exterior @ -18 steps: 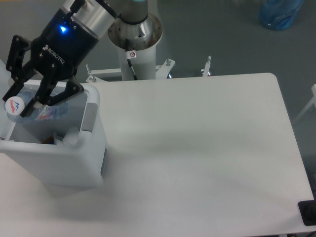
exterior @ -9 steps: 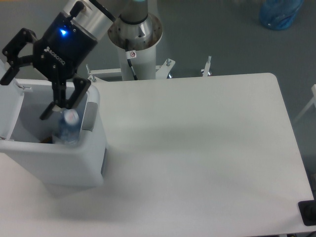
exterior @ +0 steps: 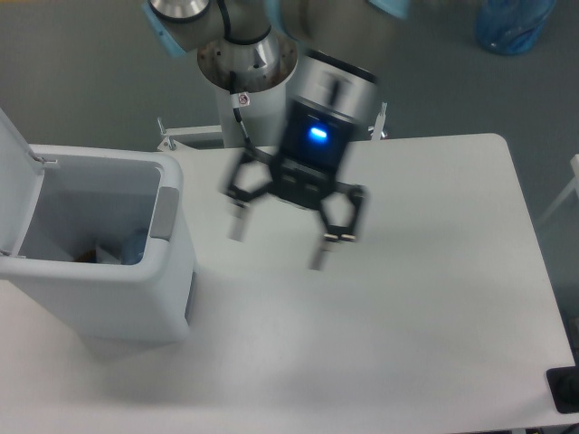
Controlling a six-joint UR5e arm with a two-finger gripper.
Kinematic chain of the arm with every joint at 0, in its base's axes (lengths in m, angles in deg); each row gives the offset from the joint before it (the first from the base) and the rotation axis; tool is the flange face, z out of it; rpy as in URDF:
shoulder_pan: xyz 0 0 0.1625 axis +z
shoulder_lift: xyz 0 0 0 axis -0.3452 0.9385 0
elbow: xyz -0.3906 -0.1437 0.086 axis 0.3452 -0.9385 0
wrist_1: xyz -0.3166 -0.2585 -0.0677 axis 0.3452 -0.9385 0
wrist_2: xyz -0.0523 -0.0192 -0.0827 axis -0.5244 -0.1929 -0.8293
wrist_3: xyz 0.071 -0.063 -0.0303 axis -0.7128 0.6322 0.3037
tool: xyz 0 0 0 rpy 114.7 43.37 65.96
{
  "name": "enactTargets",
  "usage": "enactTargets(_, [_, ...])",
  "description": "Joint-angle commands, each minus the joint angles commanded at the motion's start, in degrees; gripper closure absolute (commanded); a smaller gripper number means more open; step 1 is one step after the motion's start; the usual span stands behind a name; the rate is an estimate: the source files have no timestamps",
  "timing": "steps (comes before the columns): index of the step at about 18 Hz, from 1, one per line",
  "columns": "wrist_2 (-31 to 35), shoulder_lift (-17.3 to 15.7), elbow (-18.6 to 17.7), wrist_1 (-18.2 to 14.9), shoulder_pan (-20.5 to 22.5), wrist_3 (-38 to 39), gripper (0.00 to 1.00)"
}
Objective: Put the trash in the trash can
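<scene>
The trash can (exterior: 172,271) stands at the table's left with its white lid (exterior: 14,172) swung open. Inside it, the clear crushed bottle (exterior: 134,246) lies low against the right wall, beside a small white scrap (exterior: 107,255) and something brown. My gripper (exterior: 276,242) hangs over the middle of the table, well to the right of the can, blurred by motion. Its fingers (exterior: 318,253) are spread wide apart and hold nothing.
The arm's white pedestal (exterior: 246,77) rises behind the table's back edge. A blue bag (exterior: 512,25) lies on the floor at the far right. A dark object (exterior: 565,389) sits at the table's front right corner.
The gripper opened over the can and the bottle dropped inside. Since then the gripper has swung right, away from the can, to above the table's middle.
</scene>
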Motion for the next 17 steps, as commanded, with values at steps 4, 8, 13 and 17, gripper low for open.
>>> enactTargets(4, [8.35, 1.33, 0.09, -0.09, 3.78, -5.18, 0.00])
enactTargets(8, [19.58, 4.66, -0.26, -0.79, 5.90, -15.01, 0.00])
enactTargets(13, [26.92, 5.29, 0.44, -4.91, 6.95, -26.72, 0.00])
enactTargets(17, [27.09, 5.73, 1.06, -5.97, 6.87, -28.14, 0.00])
